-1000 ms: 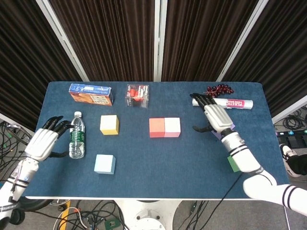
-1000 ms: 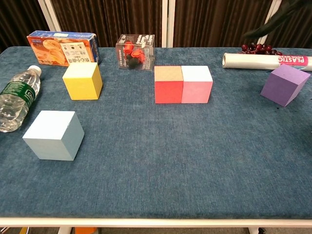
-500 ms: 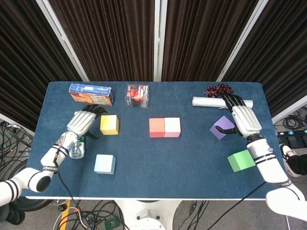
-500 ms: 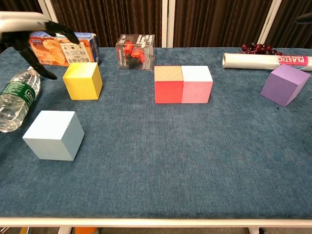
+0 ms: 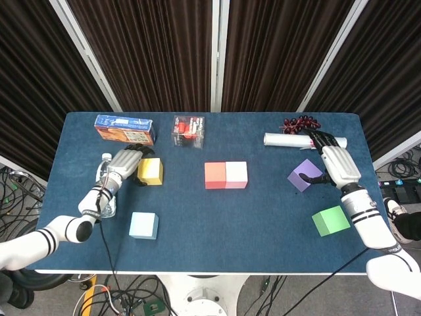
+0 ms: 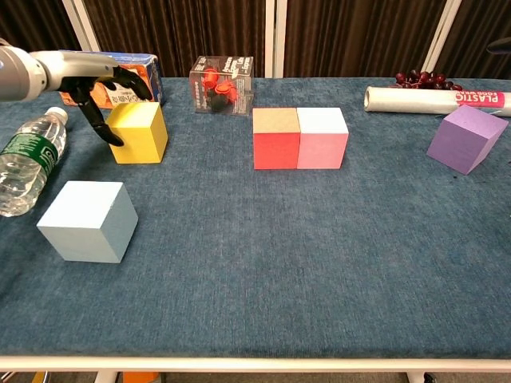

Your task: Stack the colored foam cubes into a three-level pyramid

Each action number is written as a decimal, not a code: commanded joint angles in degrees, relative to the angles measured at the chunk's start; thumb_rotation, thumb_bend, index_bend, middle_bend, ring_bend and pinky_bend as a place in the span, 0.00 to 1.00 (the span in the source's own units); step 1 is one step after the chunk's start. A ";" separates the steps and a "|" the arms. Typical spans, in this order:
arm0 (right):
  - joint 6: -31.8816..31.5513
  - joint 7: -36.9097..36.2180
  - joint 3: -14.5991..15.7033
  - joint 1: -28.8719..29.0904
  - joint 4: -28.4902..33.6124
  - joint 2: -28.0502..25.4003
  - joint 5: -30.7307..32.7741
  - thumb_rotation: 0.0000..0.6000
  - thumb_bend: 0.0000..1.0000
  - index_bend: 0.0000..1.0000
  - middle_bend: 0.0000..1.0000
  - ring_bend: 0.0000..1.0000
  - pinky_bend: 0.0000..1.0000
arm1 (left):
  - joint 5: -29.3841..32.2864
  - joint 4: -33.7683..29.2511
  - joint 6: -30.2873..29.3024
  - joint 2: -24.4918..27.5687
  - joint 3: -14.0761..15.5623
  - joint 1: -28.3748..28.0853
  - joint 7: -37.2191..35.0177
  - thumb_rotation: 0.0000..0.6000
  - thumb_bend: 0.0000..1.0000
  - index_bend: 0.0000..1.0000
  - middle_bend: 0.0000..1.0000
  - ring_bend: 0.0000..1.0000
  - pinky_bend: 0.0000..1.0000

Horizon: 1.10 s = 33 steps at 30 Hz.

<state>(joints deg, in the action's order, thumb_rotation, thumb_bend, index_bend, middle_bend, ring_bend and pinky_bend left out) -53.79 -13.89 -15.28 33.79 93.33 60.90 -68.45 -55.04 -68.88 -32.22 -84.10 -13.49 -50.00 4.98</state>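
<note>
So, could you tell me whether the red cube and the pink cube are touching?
Touching. The chest view shows the red cube and pink cube flush side by side, with no gap at the seam.

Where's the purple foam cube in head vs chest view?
Head view: purple foam cube right of centre, beside the right hand.
Chest view: far right edge, tilted.
Shared landmark: white plastic-wrap roll just behind it in both.
</note>
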 commanded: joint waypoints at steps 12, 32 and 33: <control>0.48 -4.30 0.57 -0.27 -3.90 1.66 -2.02 1.00 0.13 0.00 0.09 0.00 0.00 | 5.06 -0.08 -4.02 -3.59 0.60 -2.38 2.84 1.00 0.13 0.22 0.50 0.37 0.20; -1.01 -7.13 1.18 -1.90 -4.57 0.65 -3.76 1.00 0.13 0.00 0.09 0.00 0.00 | 24.47 -5.78 -12.82 -11.12 -0.67 -12.30 20.28 1.00 0.13 0.22 0.48 0.37 0.20; -1.05 -7.22 1.20 -1.94 -4.57 0.58 -3.83 1.00 0.13 0.00 0.09 0.00 0.00 | 24.94 -5.74 -12.86 -11.38 -0.76 -12.65 20.65 1.00 0.13 0.22 0.48 0.37 0.20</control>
<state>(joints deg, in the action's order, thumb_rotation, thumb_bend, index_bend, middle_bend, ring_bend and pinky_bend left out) -54.83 -21.11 -14.09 31.85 88.77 61.48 -72.27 -30.90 -74.54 -44.63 -94.84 -14.04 -61.92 24.96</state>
